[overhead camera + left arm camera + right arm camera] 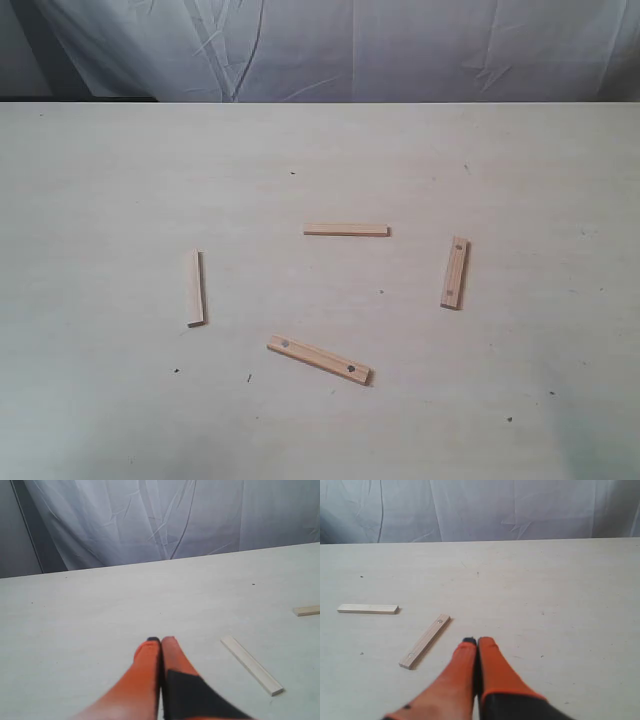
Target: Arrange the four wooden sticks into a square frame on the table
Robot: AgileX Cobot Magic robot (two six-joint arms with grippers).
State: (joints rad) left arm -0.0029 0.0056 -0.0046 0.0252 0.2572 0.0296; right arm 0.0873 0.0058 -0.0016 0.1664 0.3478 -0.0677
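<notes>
Four wooden sticks lie apart on the table (pixel 100 180), no square frame formed. A plain stick (pixel 196 288) lies at the left, a second plain stick (pixel 346 230) at the back middle. One dotted stick (pixel 454 273) lies at the right and another dotted stick (pixel 319 360) at the front. Neither gripper shows in the exterior view. My left gripper (pixel 160 641) is shut and empty, with the left plain stick (pixel 252 665) beside it. My right gripper (pixel 477 641) is shut and empty too, near the right dotted stick (pixel 425 641); the back plain stick (pixel 368 609) lies farther off.
A white cloth backdrop (pixel 330 45) hangs behind the table's far edge. A few tiny dark specks (pixel 249 378) mark the tabletop. The end of the back plain stick (pixel 306 611) shows at the border of the left wrist view.
</notes>
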